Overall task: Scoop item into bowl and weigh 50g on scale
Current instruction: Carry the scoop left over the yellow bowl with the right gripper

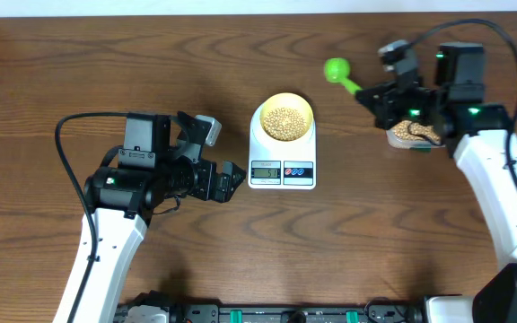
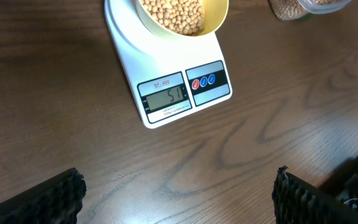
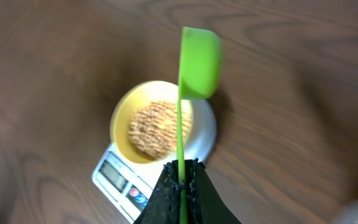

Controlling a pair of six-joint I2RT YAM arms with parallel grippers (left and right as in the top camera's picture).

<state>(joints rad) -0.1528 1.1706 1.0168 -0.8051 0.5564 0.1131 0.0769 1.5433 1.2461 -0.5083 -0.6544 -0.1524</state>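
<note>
your right tool point(image 3: 180, 171) is pressed together on the thin handle of the green scoop point(image 3: 199, 62), and the handle's long axis runs straight out from the tool toward the bowl point(image 3: 120, 118). from overhead the scoop's cup hangs off to the right of the bowl and a little behind it, clear of the scale point(image 2: 126, 43), so the bowl lies forward and to the left of the cup. the cup is turned on edge in the right wrist view, and you cannot tell whether it carries anything. the beans point(image 1: 284, 122) fill the bowl's floor, the bowl sits on the scale's back half, and the display point(image 2: 166, 98) reads 51, so the weighing looks close to done, perhaps a touch over. more beans sit in the tub point(image 1: 404, 136) under your right arm. your left tool point(image 1: 238, 179) is spread wide and empty, high over the worktop just left of the scale's front, aimed at it. the right arm is the one placed to act.
</note>
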